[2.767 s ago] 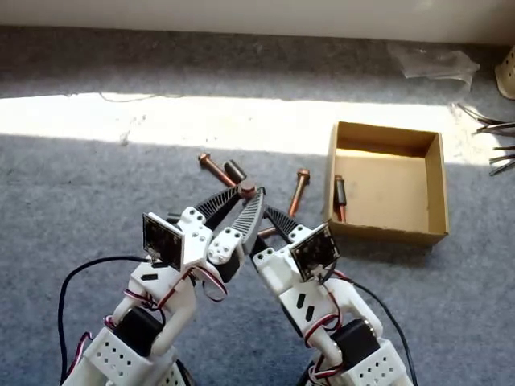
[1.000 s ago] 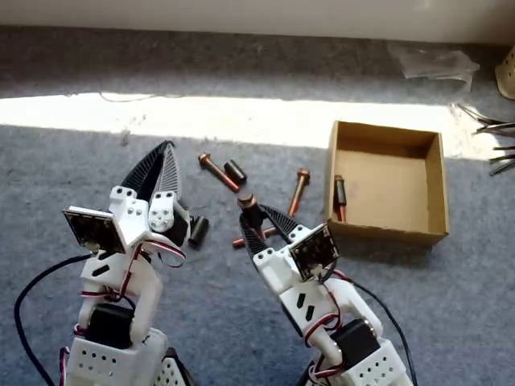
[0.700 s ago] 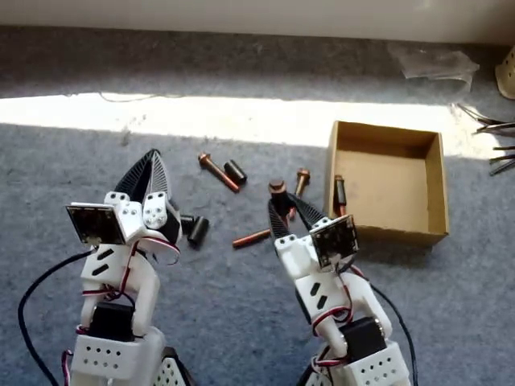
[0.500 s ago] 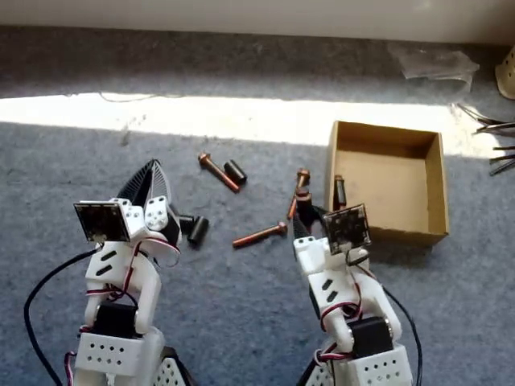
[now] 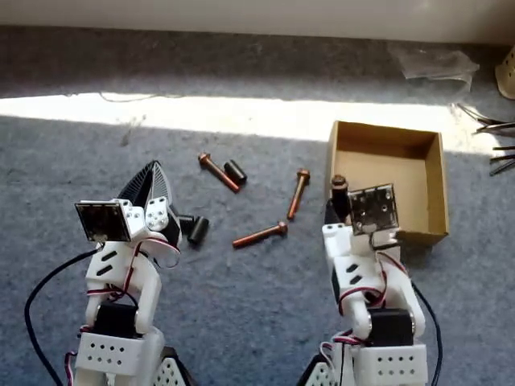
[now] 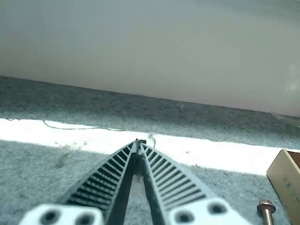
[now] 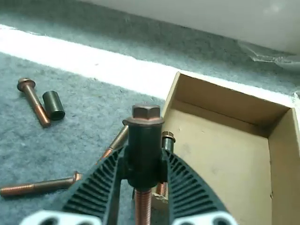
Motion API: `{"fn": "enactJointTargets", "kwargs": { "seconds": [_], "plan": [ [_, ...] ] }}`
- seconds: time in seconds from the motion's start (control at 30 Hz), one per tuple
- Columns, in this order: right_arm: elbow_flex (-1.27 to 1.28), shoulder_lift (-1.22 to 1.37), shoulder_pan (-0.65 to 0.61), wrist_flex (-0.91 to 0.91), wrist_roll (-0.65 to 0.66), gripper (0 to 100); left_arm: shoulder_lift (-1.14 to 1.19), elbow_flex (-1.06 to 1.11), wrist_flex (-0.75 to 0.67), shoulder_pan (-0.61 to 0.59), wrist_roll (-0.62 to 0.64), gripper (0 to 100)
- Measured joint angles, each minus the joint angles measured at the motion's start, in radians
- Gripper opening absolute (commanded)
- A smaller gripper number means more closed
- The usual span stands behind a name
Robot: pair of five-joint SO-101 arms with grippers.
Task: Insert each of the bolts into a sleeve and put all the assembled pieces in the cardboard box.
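High view: two white arms stand side by side on a grey carpet (image 5: 241, 322). The left gripper (image 5: 153, 170) is pointed toward the far side of the scene. In the left wrist view its ribbed black fingers (image 6: 159, 173) are pressed together at the tips with nothing between them.

The right gripper (image 7: 143, 161) is clamped on a black sleeve (image 7: 142, 145) with a copper bolt (image 7: 147, 113) pushed through it. The piece is held upright, with the hexagonal head on top and the threaded end hanging below the fingers. In the high view it is seen at the left wall of the cardboard box (image 5: 430, 185), close to the near left corner.

One assembled piece (image 7: 167, 139) lies inside the box against the left wall, partly hidden behind the held sleeve.

Three bolts are scattered on the carpet left of the box:
- A far bolt (image 5: 217, 171) has a loose sleeve (image 5: 235, 170) just beside it.
- A middle bolt (image 5: 298, 193) lies near the box.
- A near bolt (image 5: 260, 235) lies between the two arms.

Two more sleeves (image 5: 195, 230) lie together just right of the left gripper. A band of sunlight (image 5: 201, 117) is cast across the carpet beyond the parts.
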Motion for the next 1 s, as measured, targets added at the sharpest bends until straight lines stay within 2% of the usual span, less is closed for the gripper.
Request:
{"fn": "enactJointTargets", "kwargs": {
  "seconds": [0.27,0.43,0.6,1.0],
  "plan": [
    [-0.203,0.46,0.097,-0.121,0.008,0.4,-0.002,0.018,0.0,0.0,0.0,1],
    [-0.322,0.72,0.132,-0.195,0.008,0.4,0.0,0.029,0.0,-0.06,0.0,1],
    [-0.433,0.964,0.133,-0.238,0.008,0.4,0.0,0.029,0.0,-0.11,0.0,1],
    [-0.694,1.439,0.133,-0.241,0.008,0.7,0.0,0.032,0.0,-0.118,0.0,1]
  ]
}}
